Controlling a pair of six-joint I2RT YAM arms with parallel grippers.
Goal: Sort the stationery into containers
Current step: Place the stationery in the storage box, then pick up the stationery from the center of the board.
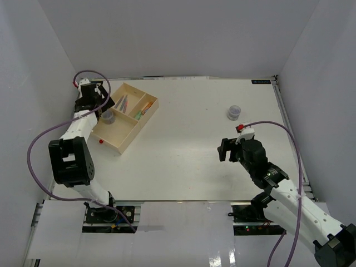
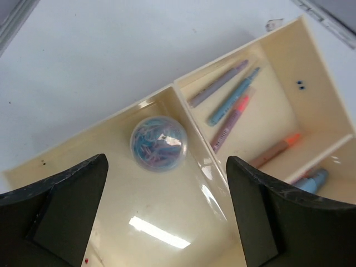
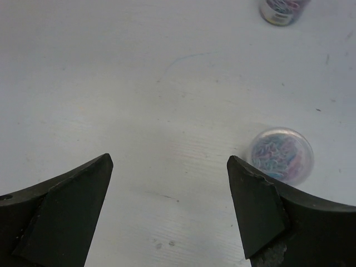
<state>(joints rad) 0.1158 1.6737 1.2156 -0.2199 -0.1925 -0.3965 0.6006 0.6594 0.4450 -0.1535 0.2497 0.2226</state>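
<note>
**Cream tray at upper left, jars split between tray and counter**

Cream-yellow tray [image 1: 121, 133] sits askew at the upper left of the top view, with one corner close to the white side wall. The left arm [image 1: 75, 130] reaches over that side. The left jaws hang spread wide above the tray's large compartment and grip nothing. In the left wrist view a round jar [image 2: 158, 143] of blue and pink clips stands there, close against the divider wall. Past the divider a grey pen [image 2: 218, 83], a blue pen [image 2: 233, 95] and a pink pen [image 2: 231, 122] lie side by side. An orange marker [image 2: 275, 150] rests along the next divider, with a blue marker [image 2: 311, 181] beyond it.

At right of centre the right jaws are likewise parted and empty, above the counter [image 1: 183, 144]. The right wrist view shows a second jar [image 3: 281, 154] just beside the right-hand finger, and a third jar [image 3: 281, 10] cut by the frame's top edge. A broad stretch of white counter separates the tray from the right arm [image 1: 278, 189].
</note>
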